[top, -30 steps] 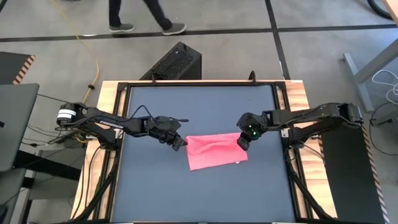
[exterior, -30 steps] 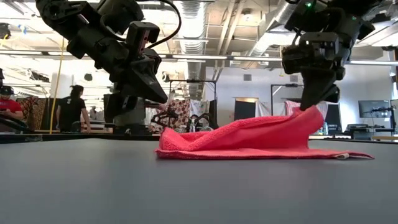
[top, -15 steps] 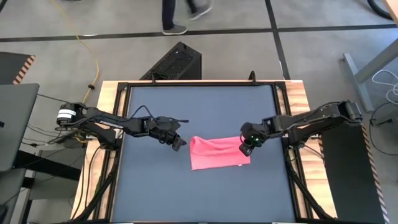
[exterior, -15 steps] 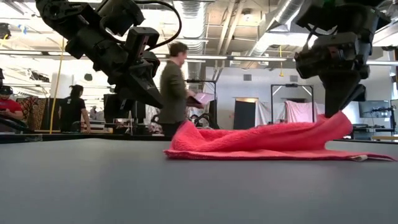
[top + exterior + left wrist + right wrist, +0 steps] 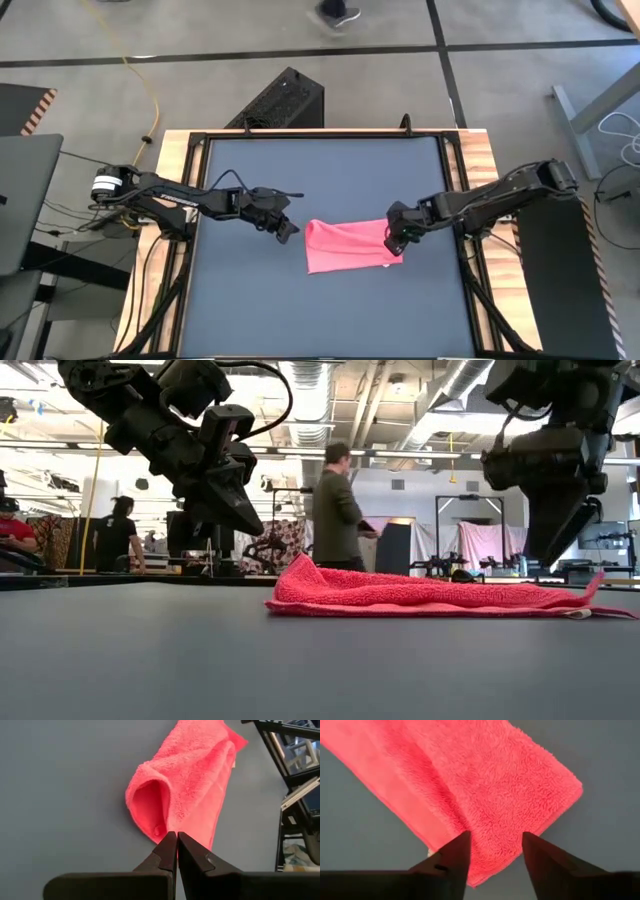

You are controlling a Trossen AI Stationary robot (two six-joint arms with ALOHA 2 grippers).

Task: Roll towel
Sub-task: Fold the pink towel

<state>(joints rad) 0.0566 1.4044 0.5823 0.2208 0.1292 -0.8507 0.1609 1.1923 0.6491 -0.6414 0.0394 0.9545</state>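
Change: right gripper (image 5: 399, 240) has let go of the towel (image 5: 348, 247); the raised end it pinched a moment ago now lies flat, and the person behind the table has walked further along.
Right gripper: fingers (image 5: 451, 857) spread apart with nothing between them, poised just above the towel's near end; in the low view it (image 5: 556, 557) hangs clear of the cloth.
Left gripper: (image 5: 290, 230) fingers pressed together, empty, tips just off the towel's opposite end, above the table (image 5: 250, 300).
Towel: folded pink strip lying between the two grippers, flat below the right one, with an open loop-like fold (image 5: 150, 805) facing the left one.
Background: person (image 5: 336, 510) standing beyond the table, others further off.
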